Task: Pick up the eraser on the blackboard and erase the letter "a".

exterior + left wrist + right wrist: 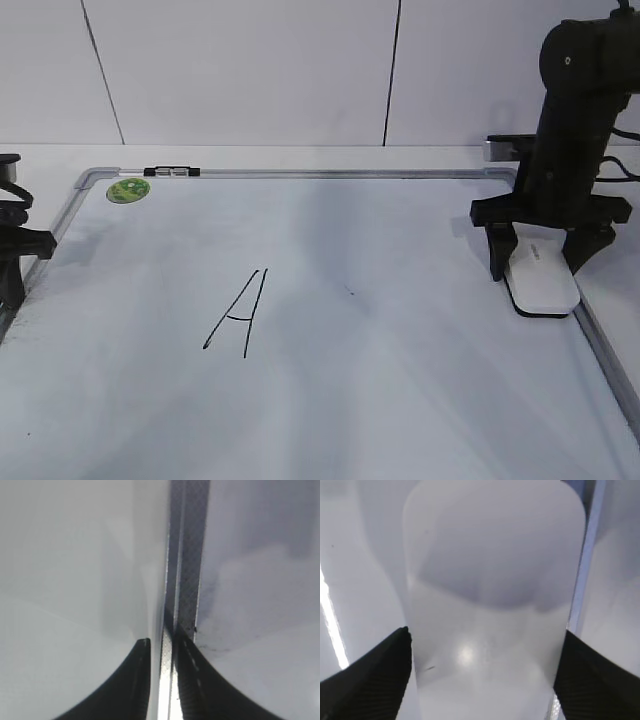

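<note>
The right pincer (538, 262) is sitting low at the board's right edge, its two dark fingers (367, 675) pressing against the long sides of the eraser (541, 283) — closed on it, by the look of the wrist view. The eraser itself is lying flat under that pincer, white top up, just inside the frame of the blackboard (330, 174). Whether it is lifting off the surface, I cannot tell.

Well away from the pincer, toward the middle of the board, a tall capital "A" (238, 313) is standing in black marker. A small lowercase "a" is not showing anywhere; only a faint speck is sitting between the capital and the pincer. So either the wiping is done, or the target is simply too faint to see.

Farther out, the left pincer (161, 645) is resting nearly closed over the board's left frame, holding nothing. A green sticker (128, 189) is sitting in the far corner.
</note>
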Tool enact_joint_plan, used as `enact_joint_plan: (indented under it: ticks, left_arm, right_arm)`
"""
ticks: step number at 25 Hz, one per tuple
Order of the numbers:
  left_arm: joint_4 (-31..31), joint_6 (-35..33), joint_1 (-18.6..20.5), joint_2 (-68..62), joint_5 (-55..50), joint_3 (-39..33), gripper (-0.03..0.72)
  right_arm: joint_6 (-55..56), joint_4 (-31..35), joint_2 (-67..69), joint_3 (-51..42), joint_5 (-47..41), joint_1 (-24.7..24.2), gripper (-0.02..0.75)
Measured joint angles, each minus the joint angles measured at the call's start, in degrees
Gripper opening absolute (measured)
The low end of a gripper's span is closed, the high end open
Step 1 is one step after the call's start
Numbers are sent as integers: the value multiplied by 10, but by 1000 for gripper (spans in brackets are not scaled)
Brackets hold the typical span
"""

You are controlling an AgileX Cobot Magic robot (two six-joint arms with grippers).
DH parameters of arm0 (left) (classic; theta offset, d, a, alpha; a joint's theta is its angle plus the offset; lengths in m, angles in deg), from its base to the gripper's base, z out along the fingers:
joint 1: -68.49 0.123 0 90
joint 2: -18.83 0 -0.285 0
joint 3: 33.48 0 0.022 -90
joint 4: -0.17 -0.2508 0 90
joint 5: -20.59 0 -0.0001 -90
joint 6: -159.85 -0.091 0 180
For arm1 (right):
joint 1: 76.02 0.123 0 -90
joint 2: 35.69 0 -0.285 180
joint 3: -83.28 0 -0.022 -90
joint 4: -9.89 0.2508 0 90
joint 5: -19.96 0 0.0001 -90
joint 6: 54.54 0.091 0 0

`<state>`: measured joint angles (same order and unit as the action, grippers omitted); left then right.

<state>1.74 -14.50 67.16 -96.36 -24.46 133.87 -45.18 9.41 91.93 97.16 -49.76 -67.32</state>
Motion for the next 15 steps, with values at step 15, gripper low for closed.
enact_joint_plan:
  ticks: [15]
  left_arm:
    - [0,0,0,0,1,0,177]
  right_arm:
    - [19,-23,-9,0,0,0,668]
